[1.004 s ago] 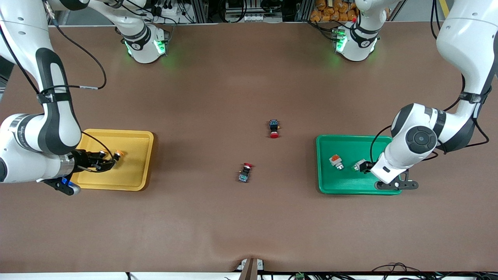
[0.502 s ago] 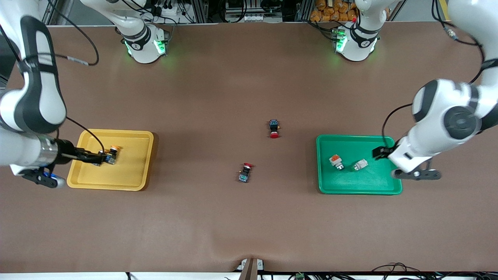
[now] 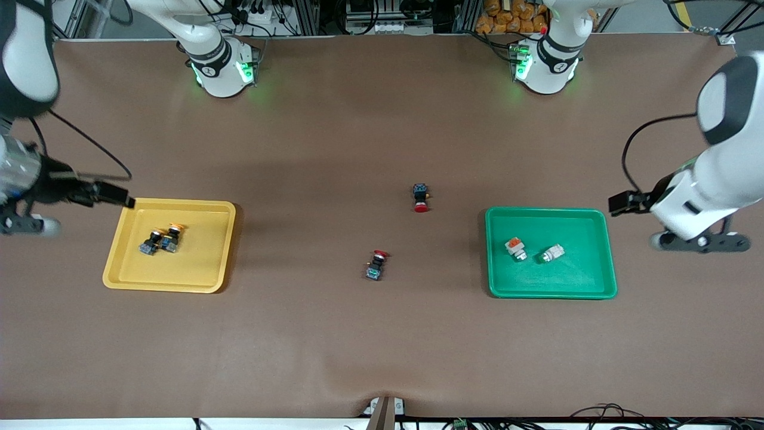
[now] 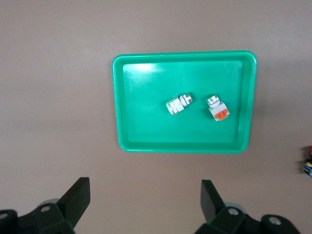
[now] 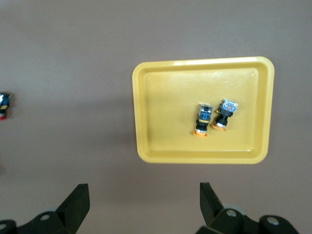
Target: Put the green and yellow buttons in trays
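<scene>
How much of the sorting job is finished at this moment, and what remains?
It looks finished. Both yellow buttons lie in the yellow tray, and both green buttons lie in the green tray. Nothing is in hand: the left gripper and right gripper are open and empty, off the trays. Only the two red buttons remain on the table.

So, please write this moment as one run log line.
yellow buttons: in yellow tray | green buttons: in green tray | left gripper, right gripper: open

red-capped switch (image 4: pixel 308 165): whole in view on table | second (image 5: pixel 4 105): likewise whole in view
</scene>
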You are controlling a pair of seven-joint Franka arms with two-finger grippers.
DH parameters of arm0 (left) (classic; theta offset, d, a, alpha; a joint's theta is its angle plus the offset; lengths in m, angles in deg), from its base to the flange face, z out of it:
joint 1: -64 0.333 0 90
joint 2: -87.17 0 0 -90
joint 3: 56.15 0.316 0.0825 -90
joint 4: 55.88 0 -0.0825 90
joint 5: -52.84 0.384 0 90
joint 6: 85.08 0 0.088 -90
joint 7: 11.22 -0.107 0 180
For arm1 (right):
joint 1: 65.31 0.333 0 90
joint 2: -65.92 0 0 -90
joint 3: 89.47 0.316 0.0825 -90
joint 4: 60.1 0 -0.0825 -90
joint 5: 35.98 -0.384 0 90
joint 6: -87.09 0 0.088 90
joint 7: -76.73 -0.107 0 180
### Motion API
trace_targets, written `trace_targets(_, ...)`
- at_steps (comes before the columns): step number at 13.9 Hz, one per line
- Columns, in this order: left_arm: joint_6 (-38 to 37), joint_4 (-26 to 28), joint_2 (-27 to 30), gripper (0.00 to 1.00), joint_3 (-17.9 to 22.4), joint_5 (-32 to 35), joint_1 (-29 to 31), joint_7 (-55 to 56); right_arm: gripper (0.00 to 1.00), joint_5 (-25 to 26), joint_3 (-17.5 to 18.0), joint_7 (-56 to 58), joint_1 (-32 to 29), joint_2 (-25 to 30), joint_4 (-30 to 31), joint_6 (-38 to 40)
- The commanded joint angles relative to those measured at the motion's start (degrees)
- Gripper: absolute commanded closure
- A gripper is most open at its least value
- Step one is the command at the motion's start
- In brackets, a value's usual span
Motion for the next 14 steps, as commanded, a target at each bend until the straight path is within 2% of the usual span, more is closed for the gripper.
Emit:
trace_targets(1,-4.8,1.4,6.0,0.0,3.9,-2.3,-2.4,-1.9,0.0,3.5,-0.1,1.4,0.6,4.8,-0.6,4.9)
trace_targets(4,-5.9,8.3,15.8,0.0,4.9,-2.3,-2.7,-2.3,0.0,3.8,-0.2,1.3,1.5,7.2,-2.2,10.7)
trace_targets(8,-9.7,8.6,20.5,0.0,8.0,-2.3,-3.2,-5.8,0.0,3.8,-0.2,0.5,2.8,7.0,-6.4,15.6)
trace_targets(12,-7.4,7.1,19.3,0.0,10.8,-1.7,-3.5,-8.3,0.0,3.7,0.0,0.0,3.1,7.0,-5.8,15.2)
trace_targets(14,-7.4,5.3,18.3,0.0,10.5,-1.4,-4.3,-9.8,0.0,3.2,0.0,0.0,3.0,6.6,-5.8,14.0)
